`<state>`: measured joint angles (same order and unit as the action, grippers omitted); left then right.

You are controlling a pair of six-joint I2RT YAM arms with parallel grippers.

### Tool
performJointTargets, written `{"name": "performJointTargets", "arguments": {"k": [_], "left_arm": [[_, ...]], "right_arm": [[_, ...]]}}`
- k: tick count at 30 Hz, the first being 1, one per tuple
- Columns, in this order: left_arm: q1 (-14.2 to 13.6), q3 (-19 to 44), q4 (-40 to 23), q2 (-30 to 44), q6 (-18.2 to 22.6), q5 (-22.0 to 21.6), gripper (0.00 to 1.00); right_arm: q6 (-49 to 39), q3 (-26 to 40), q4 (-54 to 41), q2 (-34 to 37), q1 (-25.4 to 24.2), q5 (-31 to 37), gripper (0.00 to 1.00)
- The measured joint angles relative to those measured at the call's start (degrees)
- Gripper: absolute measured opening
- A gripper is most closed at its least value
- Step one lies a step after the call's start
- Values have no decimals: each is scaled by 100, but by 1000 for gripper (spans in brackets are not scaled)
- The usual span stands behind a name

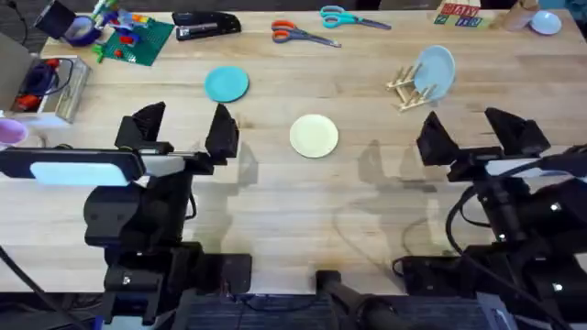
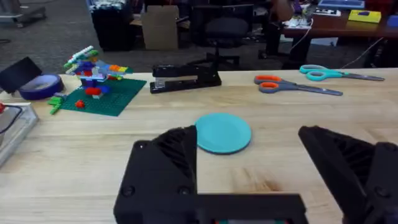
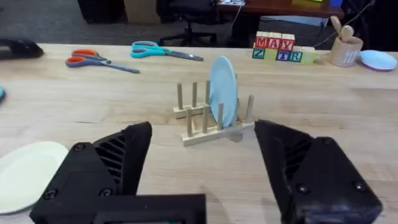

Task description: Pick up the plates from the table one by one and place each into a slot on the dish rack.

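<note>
The teal plate lies flat on the surface, left of the middle and toward the far side, and the yellow plate lies flat nearer and a little to its right, close to the centre. The rack stands at the far right with a light blue plate upright on edge between its pegs (the other slots stand free in the right wrist view). The left hand hovers over the near left, its black fingers spread wide and grasping nothing; in its wrist view the teal plate lies just beyond the fingers. The right hand hovers at the near right, likewise released, fingers wide apart with nothing between them; its wrist view looks straight at the rack, with the yellow plate off to the left side near one finger. Along the far edge lie a black stapler, orange scissors, teal scissors, a green brick plate with a small toy build, and letter blocks.
</note>
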<state>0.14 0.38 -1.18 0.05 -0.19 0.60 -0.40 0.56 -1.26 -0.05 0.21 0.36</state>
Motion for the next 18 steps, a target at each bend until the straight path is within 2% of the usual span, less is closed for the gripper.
{"name": "performJointTargets", "arguments": {"k": [10,14,16,18], "left_arm": [[0,9,155,0,18,0,994],[0,236,-244,0,20,-2,994],[0,582,-621,0,18,-2,994],[0,2280,-2142,44,-109,-2,994]], "right_arm": [[-14,0,87,0,0,2,995],[-104,131,-84,0,0,0,995],[-130,354,-270,4,0,0,995],[-153,1736,-1232,5,0,2,995]]}}
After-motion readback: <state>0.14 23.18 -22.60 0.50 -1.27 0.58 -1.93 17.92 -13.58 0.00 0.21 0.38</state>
